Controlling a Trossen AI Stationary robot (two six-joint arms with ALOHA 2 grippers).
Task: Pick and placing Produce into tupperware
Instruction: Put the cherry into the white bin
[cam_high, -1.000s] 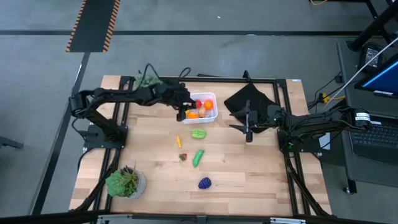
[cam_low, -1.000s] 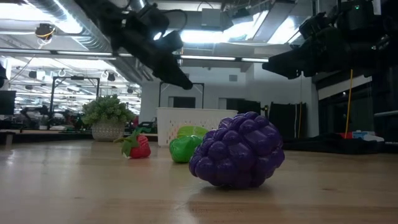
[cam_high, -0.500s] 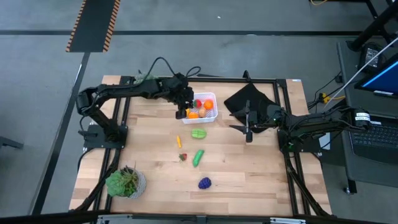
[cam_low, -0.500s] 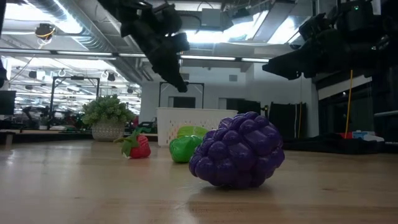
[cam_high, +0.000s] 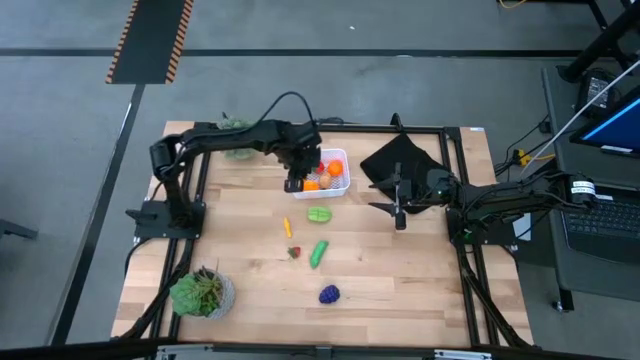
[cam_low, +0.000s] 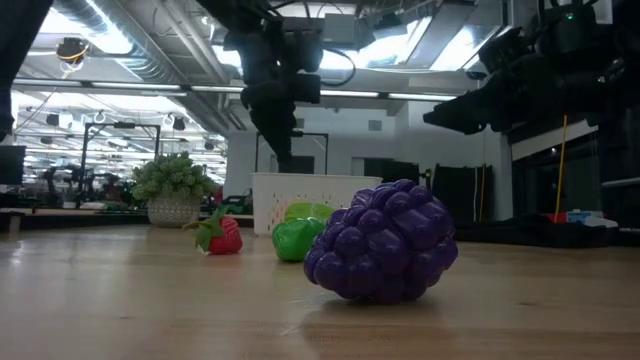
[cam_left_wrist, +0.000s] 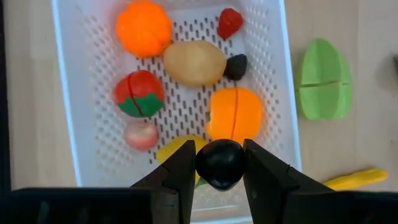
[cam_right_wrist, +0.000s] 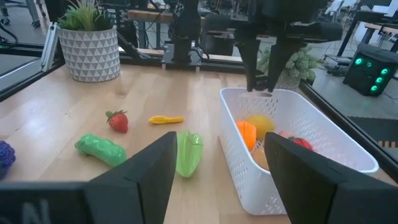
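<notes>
One dark produce piece (cam_left_wrist: 219, 164), clamped in the left end effector (cam_left_wrist: 219, 169), has swung over the tupperware (cam_high: 342, 187), ready for release; the right end effector (cam_high: 398, 208) waits open, empty.

I count one tub (cam_high: 330, 172); eight pieces inside; one in my left tool (cam_left_wrist: 219, 163); five on the tabletop (cam_high: 400, 270); two plants.

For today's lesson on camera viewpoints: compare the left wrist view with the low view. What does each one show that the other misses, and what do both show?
Only the left wrist view shows the left gripper shut on a dark round piece, and the produce lying inside the white tub, such as the orange piece. Only the low view shows the purple grapes, the strawberry and a potted plant. Both show the tub and the light green piece beside it.
</notes>
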